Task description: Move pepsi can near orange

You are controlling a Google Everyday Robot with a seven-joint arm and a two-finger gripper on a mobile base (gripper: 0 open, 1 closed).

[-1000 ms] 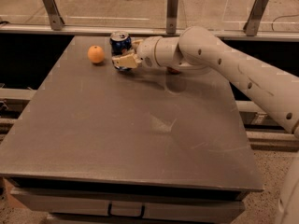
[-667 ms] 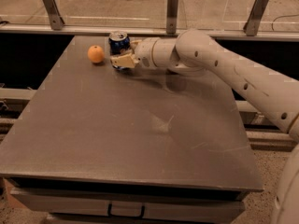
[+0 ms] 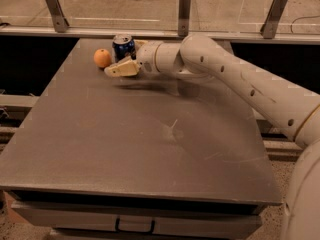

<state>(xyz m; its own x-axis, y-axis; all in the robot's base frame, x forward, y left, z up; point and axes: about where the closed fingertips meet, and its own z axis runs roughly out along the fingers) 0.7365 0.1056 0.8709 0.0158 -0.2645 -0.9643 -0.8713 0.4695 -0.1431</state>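
The cream two-finger gripper (image 3: 122, 64), at eleven o'clock on the grey table (image 3: 150, 154), covers the base of the dark blue aluminium pepsi can (image 3: 123, 45). The gripper's far side is hidden behind the can. The can's markings are too blurred to read. The white robot arm (image 3: 240, 79) is cut off at three o'clock.

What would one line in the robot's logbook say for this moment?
gripper: at pepsi can, far side of table | pepsi can: upright | orange: beside pepsi can, not touching
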